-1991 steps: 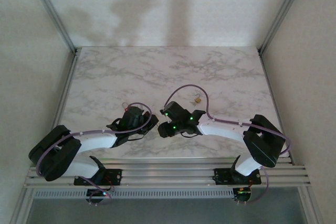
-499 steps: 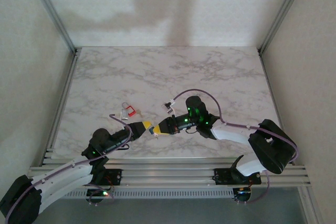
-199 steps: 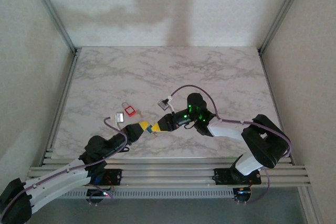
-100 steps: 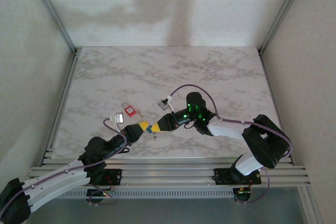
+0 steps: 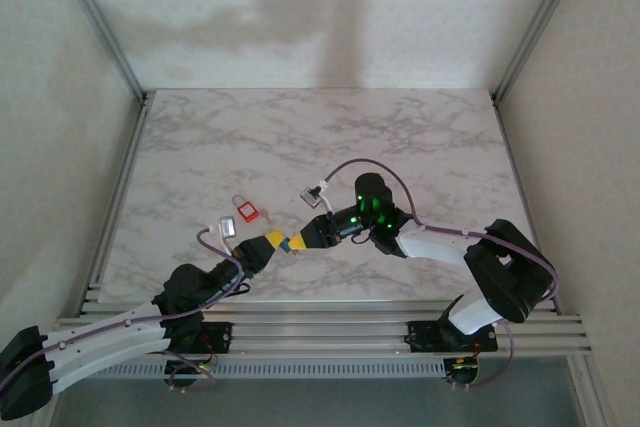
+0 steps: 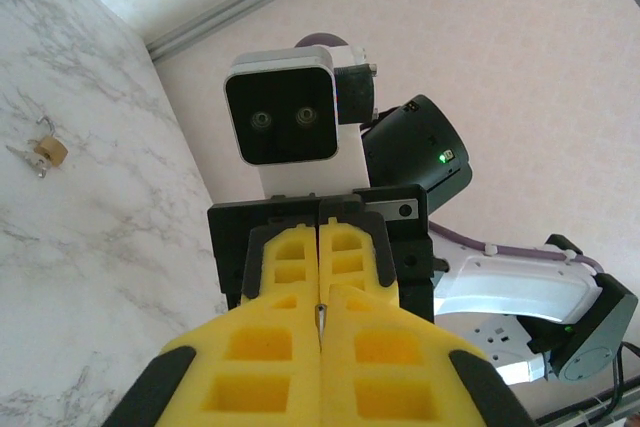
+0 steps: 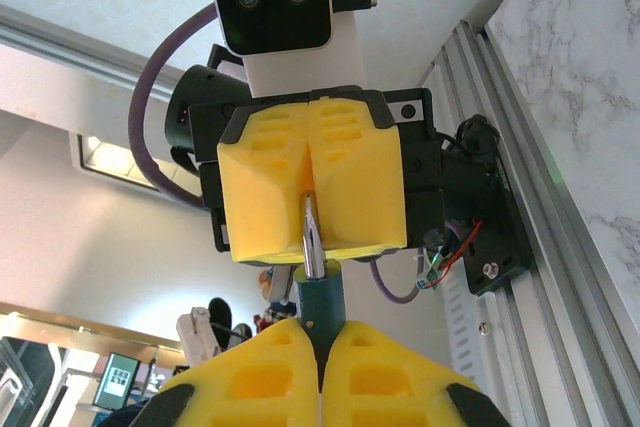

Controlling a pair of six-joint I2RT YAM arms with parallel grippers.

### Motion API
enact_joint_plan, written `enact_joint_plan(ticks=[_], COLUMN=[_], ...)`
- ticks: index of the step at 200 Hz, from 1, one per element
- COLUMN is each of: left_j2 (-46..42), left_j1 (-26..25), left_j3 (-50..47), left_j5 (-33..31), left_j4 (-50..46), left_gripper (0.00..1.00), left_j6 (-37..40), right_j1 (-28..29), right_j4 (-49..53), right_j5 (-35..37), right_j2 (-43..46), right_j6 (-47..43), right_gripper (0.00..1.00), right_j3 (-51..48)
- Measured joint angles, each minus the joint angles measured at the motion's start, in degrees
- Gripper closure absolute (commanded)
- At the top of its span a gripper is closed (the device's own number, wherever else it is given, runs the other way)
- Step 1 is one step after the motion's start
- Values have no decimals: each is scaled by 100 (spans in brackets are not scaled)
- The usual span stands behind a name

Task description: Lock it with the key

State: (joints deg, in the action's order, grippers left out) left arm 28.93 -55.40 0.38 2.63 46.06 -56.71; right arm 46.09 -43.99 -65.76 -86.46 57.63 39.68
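A small teal-blue padlock (image 7: 322,299) is clamped in my right gripper (image 7: 322,332), which is shut on its body. A silver shackle (image 7: 311,232) stands out of the padlock and runs between the yellow pads of my left gripper (image 7: 312,182), which is shut on it. In the left wrist view the shackle (image 6: 320,315) shows as a thin metal sliver between my left gripper (image 6: 322,295) pads, with the right gripper (image 6: 320,247) right behind. From above, left gripper (image 5: 270,241) and right gripper (image 5: 299,239) meet tip to tip at the padlock (image 5: 286,244), above the table's near middle.
A red padlock (image 5: 247,212) lies on the marble table (image 5: 300,137) just behind the left gripper. A small brass padlock (image 6: 47,152) lies farther out on the marble. Metal rails run along the near edge (image 5: 320,327); frame posts stand at the back corners.
Ten seconds ago both arms were folded low. Over the last second the two grippers stay joined at the padlock, and the left arm's elbow has shifted slightly.
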Motion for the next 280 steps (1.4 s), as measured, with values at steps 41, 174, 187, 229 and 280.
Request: enact_joint_plan(ticks=[41, 174, 187, 229, 280], left_j2=[184, 46, 140, 374, 166], left_j1=[-72, -313, -313, -345, -420], left_j3=[0, 0, 0, 0, 0], left_j5=[-125, -422, -428, -570, -787], left_j4=[136, 162, 199, 317, -26], left_gripper=[100, 100, 100, 100, 100], left_j6=[129, 315, 304, 120, -166], right_j1=[-26, -33, -33, -63, -61], right_j4=[144, 466, 487, 881, 1143], right_j5=[-13, -79, -83, -11, 293], right_j2=[2, 85, 87, 142, 162], right_j6=[-35, -166, -199, -446, -612], right_gripper=[100, 100, 100, 94, 78], right_j3=[39, 192, 186, 177, 179])
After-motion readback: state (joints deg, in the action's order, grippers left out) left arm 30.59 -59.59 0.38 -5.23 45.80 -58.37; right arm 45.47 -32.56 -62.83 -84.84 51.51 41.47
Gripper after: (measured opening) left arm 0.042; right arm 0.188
